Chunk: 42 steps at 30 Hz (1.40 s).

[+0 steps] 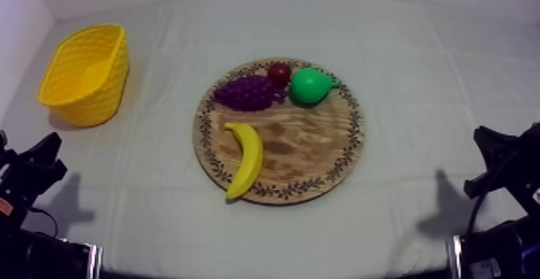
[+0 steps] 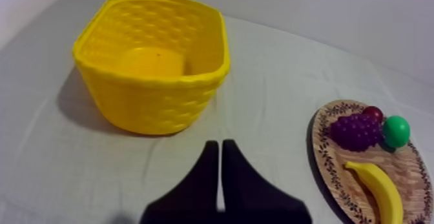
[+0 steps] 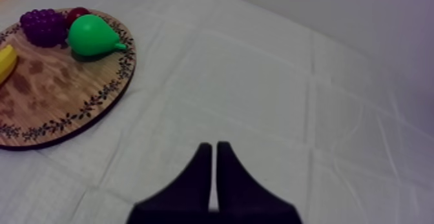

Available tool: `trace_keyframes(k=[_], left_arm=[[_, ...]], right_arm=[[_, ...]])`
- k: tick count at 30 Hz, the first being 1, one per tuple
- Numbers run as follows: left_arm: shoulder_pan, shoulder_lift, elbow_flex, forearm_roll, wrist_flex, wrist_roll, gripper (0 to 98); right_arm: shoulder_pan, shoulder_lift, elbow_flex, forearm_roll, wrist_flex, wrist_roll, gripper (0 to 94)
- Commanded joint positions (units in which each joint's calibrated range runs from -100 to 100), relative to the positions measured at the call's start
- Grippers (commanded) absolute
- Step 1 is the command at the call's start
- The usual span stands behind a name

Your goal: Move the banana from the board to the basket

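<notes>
Left fingers [image 2: 206, 175] and right fingers [image 3: 201, 175] are pressed together on nothing, parked well above the table's [image 1: 418, 73] near corners, task not started. The curved yellow toy banana [image 1: 246, 157] lies on the round wooden board with patterned rim [image 1: 321, 149], left-front part, apart from the other fruit. The woven yellow plastic basket [image 1: 100, 97] is far left, so the left arm looks better placed.

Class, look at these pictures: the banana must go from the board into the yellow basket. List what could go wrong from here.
1. The left hand is shut; lowered without opening, it would likely shove the banana instead of gripping it.
2. The banana's lower tip lies at the wooden board's rim, so a nudge may slide it onto the cloth.
3. The grapes sit near its upper end and could be knocked.
</notes>
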<state>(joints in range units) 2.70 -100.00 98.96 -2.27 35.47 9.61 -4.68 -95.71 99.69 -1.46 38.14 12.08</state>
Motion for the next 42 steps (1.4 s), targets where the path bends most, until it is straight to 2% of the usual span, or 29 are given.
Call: trace_keyframes(k=[1,20,24,27,33,37,42], left_arm=[[0.02,0.00,0.03,0.00,0.02,-0.01,0.1],[0.02,0.00,0.03,0.00,0.02,-0.01,0.1],[0.06,0.00,-0.67,0.02,2.55,-1.45,0.5],[1.09,0.00,-0.98,0.07,3.54,0.47,0.6],[3.86,2.81,-0.67,0.07,-3.92,0.33,0.2],[4.07,7.85,-6.62,1.69,-5.63,-1.18,0.1],[4.61,15.77,-20.04,4.47,-1.80,-4.23,0.1]], right_arm=[[0.01,-0.04,-0.03,-0.03,0.01,0.00,0.5],[0.01,-0.04,-0.03,-0.03,0.01,0.00,0.5],[0.01,-0.04,-0.03,-0.03,0.01,0.00,0.5],[0.01,-0.04,-0.03,-0.03,0.01,0.00,0.5],[0.01,-0.04,-0.03,-0.03,0.01,0.00,0.5],[0.01,-0.04,-0.03,-0.03,0.01,0.00,0.5],[0.01,-0.04,-0.03,-0.03,0.01,0.00,0.5]])
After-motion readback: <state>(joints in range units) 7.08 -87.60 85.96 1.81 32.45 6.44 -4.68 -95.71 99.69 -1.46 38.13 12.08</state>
